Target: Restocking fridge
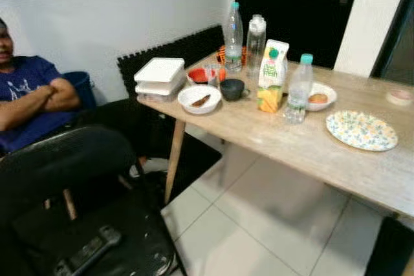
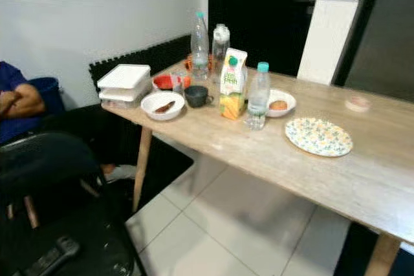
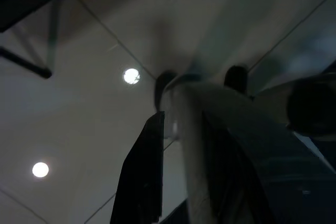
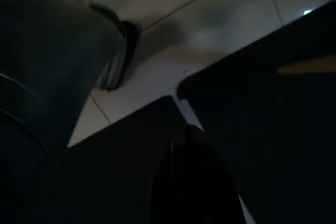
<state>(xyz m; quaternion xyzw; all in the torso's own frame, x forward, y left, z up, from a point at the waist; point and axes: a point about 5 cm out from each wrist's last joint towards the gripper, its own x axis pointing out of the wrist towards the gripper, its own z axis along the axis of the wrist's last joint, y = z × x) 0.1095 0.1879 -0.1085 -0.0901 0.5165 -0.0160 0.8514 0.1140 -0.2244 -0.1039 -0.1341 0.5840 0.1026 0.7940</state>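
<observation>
green-and-white juice carton [image 1: 272, 75] upright between two clear water bottles [image 1: 299, 88]

three bottles [image 1: 233, 37], one juice carton [image 1: 272, 75], three bowls [image 1: 199, 99], one plate [image 1: 361, 130].

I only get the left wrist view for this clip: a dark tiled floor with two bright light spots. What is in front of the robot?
Observer: A long light wooden table stands ahead, loaded with food and drinks.
Operator: Anything that could go in a fridge?
Observer: An orange-and-white juice carton with a green cap stands upright near the table's front edge, next to a clear plastic water bottle with a teal cap.
Operator: Anyone nearby?
Observer: A person in a dark blue T-shirt sits with folded arms on the robot's left, beyond a black chair.
</observation>
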